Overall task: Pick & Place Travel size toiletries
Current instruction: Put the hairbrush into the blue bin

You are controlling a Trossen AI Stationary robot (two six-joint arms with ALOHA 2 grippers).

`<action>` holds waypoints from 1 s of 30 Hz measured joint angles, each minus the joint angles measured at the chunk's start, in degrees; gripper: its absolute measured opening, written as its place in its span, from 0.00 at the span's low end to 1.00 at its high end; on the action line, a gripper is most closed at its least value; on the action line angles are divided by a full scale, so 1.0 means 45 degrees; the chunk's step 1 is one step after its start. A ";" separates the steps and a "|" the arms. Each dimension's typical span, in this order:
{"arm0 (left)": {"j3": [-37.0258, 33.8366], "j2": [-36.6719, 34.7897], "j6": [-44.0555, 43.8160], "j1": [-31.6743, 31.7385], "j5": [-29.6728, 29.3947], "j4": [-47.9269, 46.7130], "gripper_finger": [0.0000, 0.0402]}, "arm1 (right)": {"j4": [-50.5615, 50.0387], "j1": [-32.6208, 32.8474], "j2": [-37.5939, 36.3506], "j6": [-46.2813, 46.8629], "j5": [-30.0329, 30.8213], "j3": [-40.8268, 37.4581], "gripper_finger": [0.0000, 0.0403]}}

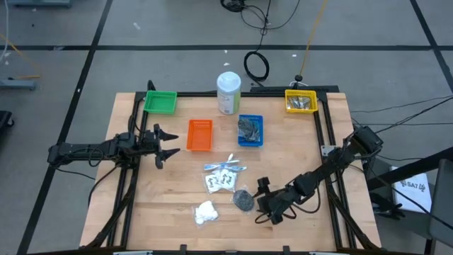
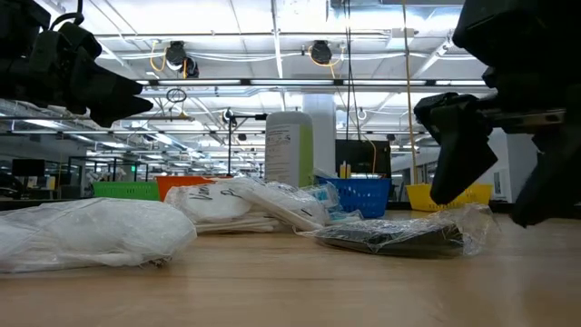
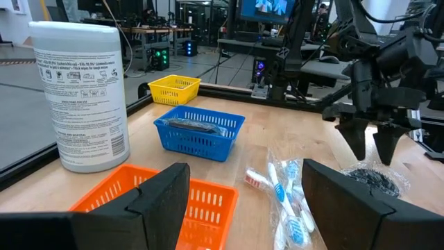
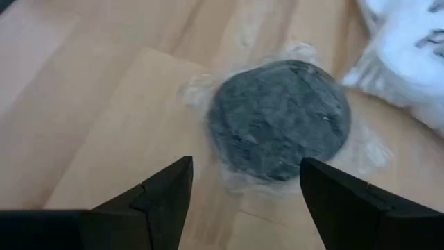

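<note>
Your right gripper (image 1: 263,200) is hovering just beside the dark grey puff (image 1: 243,200), on the side away from the white wad (image 1: 205,212). Its fingers (image 4: 166,191) are standing wide apart and holding nothing; the puff, wrapped in clear plastic, is lying flat on the table (image 1: 170,205) ahead of the fingertips, not between them and not touching them. Sachets (image 1: 221,181) are lying just beyond the puff, towards the orange tray. Your left gripper (image 1: 168,144) is waiting, also spread and empty, beside the orange tray (image 1: 199,134).
</note>
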 joint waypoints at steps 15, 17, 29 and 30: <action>-0.0002 -0.0002 0.0000 0.0001 -0.0003 0.0000 0.68 | 0.0145 -0.0528 0.0100 -0.0649 -0.0920 0.0000 0.15; 0.0000 -0.0005 0.0000 0.0002 -0.0003 0.0005 0.68 | 0.0144 -0.0539 0.0100 -0.0782 -0.0919 0.0000 0.06; -0.0002 -0.0002 0.0000 0.0000 -0.0003 0.0002 0.68 | -0.0217 -0.0666 -0.2345 -0.1313 -0.0802 -0.0010 0.00; -0.0002 0.0000 0.0000 0.0000 -0.0003 0.0000 0.68 | -0.0235 -0.0696 -0.2782 -0.1449 -0.0789 -0.0010 0.00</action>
